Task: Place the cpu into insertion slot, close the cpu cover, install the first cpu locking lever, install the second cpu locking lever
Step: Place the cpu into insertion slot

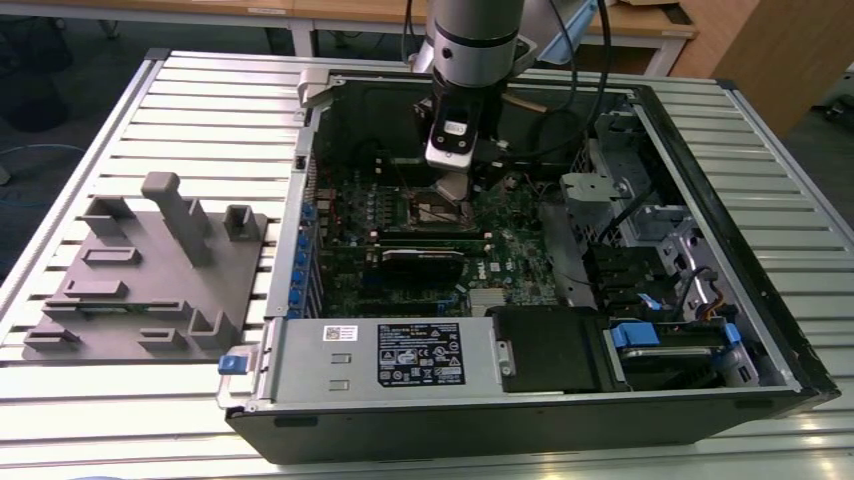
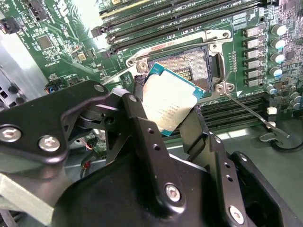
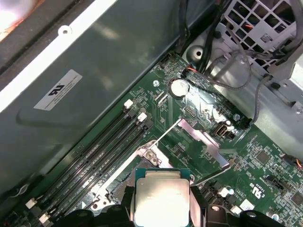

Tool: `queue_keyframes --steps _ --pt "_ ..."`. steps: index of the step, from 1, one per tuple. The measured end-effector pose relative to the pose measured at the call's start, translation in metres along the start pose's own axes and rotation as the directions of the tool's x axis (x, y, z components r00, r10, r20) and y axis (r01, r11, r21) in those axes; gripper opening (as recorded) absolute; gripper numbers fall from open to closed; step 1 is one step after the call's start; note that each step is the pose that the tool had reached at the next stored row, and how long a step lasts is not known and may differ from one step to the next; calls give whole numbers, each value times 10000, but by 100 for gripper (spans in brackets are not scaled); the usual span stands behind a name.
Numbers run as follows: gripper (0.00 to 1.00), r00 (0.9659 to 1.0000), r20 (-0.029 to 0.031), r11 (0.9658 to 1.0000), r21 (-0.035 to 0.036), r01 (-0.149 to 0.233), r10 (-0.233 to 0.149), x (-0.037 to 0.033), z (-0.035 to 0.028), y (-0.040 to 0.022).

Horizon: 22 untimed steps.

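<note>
While the slatted metal table (image 1: 200,110) carries the whole set-up, an open computer case (image 1: 534,430) lies on its side across it. A grey moulded fixture (image 1: 147,270) sits beside the case, toward the exterior view's left. Inside the case, the green motherboard (image 1: 514,255) faces upward. The arm (image 1: 477,35) reaches down into the case from above, over the far part of the board.

In the first wrist view, the cpu cover (image 3: 215,152) stands swung open, clear of the socket. Green board shows through its cut-out middle.

In the second wrist view, the insertion slot (image 2: 187,66) lies uncovered. It is a dark square contact field inside a silvery frame, with long black memory slots (image 2: 180,19) running alongside it.

The gripper (image 2: 166,112) is clamped on the cpu (image 2: 171,100). Its black fingers (image 2: 142,124) press on two opposite edges of the chip. The cpu sits directly between the fingertips and is tilted, with its dull metal top toward the second wrist camera. It hangs just beside the insertion slot, and one corner overlaps the socket frame in that view. Whether chip and socket touch cannot be told.

A thin wire locking lever (image 2: 255,114) stands free, angled outward from one corner of the socket frame.
</note>
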<state>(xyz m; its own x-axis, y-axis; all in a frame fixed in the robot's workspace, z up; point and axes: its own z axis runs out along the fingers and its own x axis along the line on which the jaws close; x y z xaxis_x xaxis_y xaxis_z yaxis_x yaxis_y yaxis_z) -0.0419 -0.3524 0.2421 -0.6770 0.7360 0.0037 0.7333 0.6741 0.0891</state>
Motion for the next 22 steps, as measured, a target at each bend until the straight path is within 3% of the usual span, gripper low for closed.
queue_keyframes --steps 22 --pt "54 9996 27 9996 -1 -286 286 0 6 0"
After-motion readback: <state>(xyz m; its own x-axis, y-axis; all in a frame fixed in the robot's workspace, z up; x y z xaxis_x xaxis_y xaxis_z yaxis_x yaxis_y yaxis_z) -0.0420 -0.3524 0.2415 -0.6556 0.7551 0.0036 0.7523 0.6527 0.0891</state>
